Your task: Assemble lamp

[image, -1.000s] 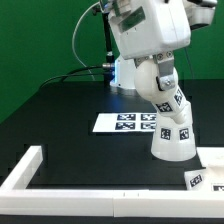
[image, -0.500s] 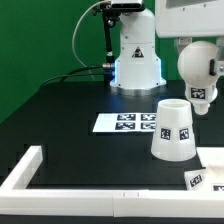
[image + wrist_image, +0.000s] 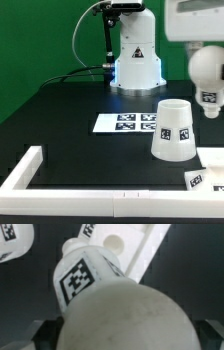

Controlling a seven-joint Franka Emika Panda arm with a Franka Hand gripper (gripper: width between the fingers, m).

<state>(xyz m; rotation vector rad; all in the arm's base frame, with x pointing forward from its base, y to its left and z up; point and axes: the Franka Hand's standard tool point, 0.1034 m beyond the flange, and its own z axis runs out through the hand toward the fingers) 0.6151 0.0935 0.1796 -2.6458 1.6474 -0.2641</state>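
Hanging under the gripper (image 3: 201,42) at the exterior view's right, the bulb (image 3: 205,72) is clamped by its rounded end. Its tagged neck points down, and it is well clear of the table (image 3: 60,120). The shade (image 3: 174,130) stands wide end down on the table, lower than the bulb and toward the exterior view's left of it, not touching it. The base (image 3: 197,180) lies near the shade. In the wrist view the bulb (image 3: 120,314) looms large, with the base (image 3: 150,246) beyond its neck.
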